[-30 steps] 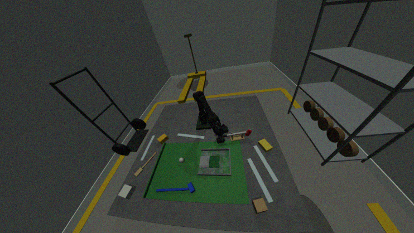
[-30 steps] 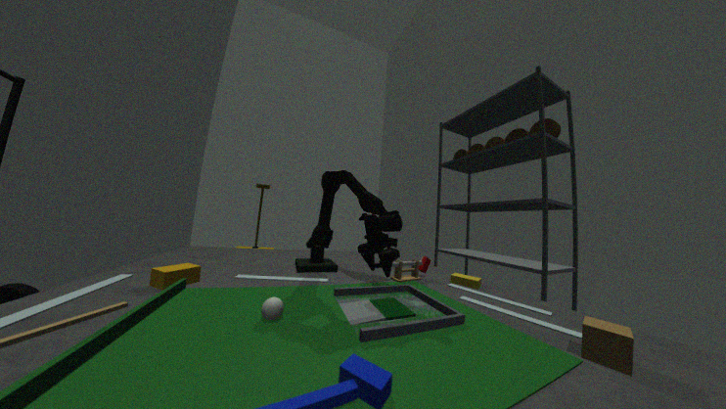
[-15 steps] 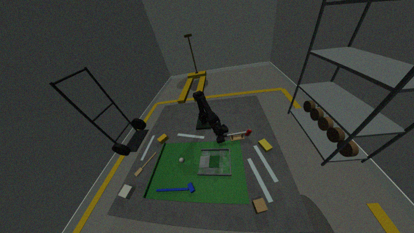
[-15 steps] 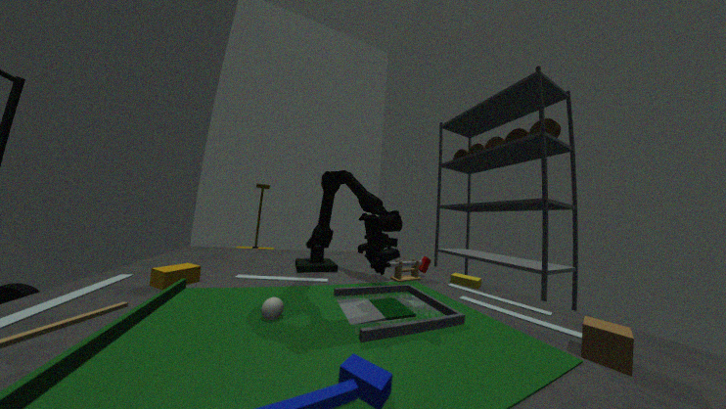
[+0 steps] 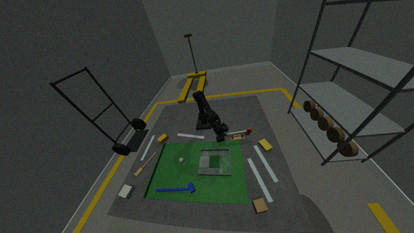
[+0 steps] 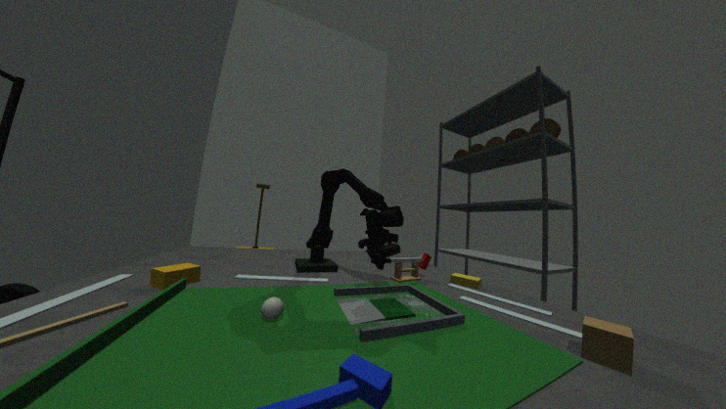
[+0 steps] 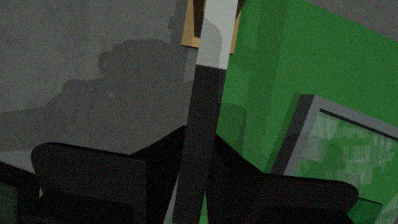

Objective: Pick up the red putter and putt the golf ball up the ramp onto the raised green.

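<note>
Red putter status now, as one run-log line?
tool: shut on red putter grip | putter: on wooden stand | golf ball: on green mat, untouched

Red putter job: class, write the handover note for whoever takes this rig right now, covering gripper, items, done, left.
Gripper: shut on the dark grip end of the red putter.
Putter: not lifted; its shaft lies across the small wooden stand, red head at the far end.
Golf ball: on the green mat, apart from the raised green.
Blue putter: on the mat, not needed.
Done: grasp.
Left: lift the putter, carry it to the ball, putt it up the ramp.
</note>
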Available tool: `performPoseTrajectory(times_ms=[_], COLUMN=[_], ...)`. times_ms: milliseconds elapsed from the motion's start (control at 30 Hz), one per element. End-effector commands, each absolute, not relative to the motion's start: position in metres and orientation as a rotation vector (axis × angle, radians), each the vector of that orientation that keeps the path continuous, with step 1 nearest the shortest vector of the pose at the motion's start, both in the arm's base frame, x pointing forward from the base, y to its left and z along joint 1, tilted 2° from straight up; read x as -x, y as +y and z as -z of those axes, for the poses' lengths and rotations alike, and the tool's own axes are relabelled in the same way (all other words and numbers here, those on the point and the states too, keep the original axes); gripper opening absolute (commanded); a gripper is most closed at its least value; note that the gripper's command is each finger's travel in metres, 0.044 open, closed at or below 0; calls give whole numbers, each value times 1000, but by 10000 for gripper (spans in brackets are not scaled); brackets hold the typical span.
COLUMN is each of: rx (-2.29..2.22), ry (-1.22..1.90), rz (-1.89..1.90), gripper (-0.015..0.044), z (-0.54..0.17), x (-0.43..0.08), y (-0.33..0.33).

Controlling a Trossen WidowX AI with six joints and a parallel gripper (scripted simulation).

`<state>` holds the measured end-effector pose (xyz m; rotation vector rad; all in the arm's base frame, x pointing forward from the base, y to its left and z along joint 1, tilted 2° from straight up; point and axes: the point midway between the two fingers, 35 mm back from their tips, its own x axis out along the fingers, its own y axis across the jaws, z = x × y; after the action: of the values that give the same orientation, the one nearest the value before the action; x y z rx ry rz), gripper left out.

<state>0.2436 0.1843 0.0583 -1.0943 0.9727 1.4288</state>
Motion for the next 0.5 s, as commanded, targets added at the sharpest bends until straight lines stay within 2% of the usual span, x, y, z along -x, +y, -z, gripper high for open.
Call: performPoseTrajectory(times_ms=[0,333,467], rx=[1094,1094,1096], ry=[956,957,957], rz=[-1425,-1425,-1419], gripper=[0,0,0], z=[-81,-137,-134], x=[-247,-243,-245], y=[187,185,184])
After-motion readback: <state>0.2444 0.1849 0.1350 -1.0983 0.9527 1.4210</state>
